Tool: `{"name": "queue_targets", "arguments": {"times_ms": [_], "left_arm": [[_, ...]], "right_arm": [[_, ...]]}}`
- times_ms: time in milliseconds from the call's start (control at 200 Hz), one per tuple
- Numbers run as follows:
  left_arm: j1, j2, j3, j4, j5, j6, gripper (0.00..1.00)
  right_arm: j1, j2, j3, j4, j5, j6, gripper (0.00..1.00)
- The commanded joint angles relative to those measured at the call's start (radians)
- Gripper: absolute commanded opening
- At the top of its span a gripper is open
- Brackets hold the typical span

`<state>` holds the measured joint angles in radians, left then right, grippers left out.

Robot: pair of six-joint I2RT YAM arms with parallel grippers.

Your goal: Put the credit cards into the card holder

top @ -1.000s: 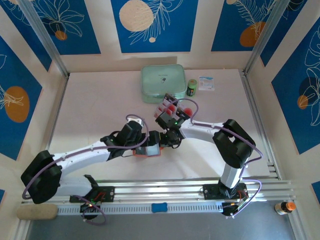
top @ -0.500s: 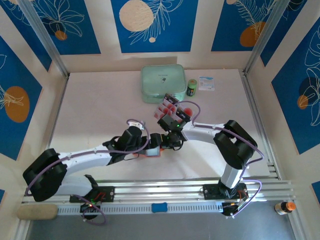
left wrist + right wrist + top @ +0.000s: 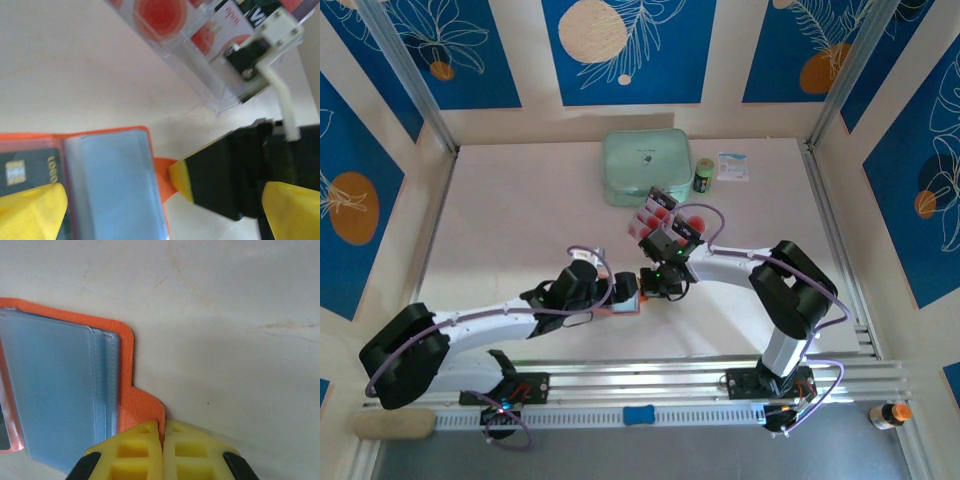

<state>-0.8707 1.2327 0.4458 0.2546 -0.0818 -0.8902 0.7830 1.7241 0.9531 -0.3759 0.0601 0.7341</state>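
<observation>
Lying open on pale tabletop [image 3: 520, 220], card holder [image 3: 60, 390], blue leaf-print walls [image 3: 660, 60] around

We see the card holder [image 3: 125, 390] in bright orange, with pale blue translucent sleeves and a dark card [image 3: 30, 167] bearing a gold chip. The credit cards [image 3: 160, 12] are pinkish white with big red circles and a black band. The left gripper [image 3: 161, 207] and right gripper [image 3: 163, 432] have yellow pads, and around them we note a mint-green case [image 3: 643, 167], a pale cream table [image 3: 520, 210] and blue walls [image 3: 620, 50] patterned with white leaf outlines and orange and cream discs.
</observation>
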Motion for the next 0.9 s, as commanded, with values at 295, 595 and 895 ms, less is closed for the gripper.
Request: {"name": "queue_targets", "arguments": {"times_ms": [295,595,895], "left_arm": [[0.002,-0.039,-0.011,0.048,-0.005,0.028,1.00],[0.015,-0.025,-0.043,0.022,-0.025,0.064,1.00],[0.024,0.012,-0.071,0.014,-0.031,0.114,1.00]], "right_arm": [[-0.004,-0.013,-0.022,-0.017,-0.014,0.019,0.03],[-0.010,-0.009,-0.024,-0.012,-0.020,0.019,0.03],[-0.018,-0.009,-0.031,0.000,-0.035,0.027,0.04]]}}
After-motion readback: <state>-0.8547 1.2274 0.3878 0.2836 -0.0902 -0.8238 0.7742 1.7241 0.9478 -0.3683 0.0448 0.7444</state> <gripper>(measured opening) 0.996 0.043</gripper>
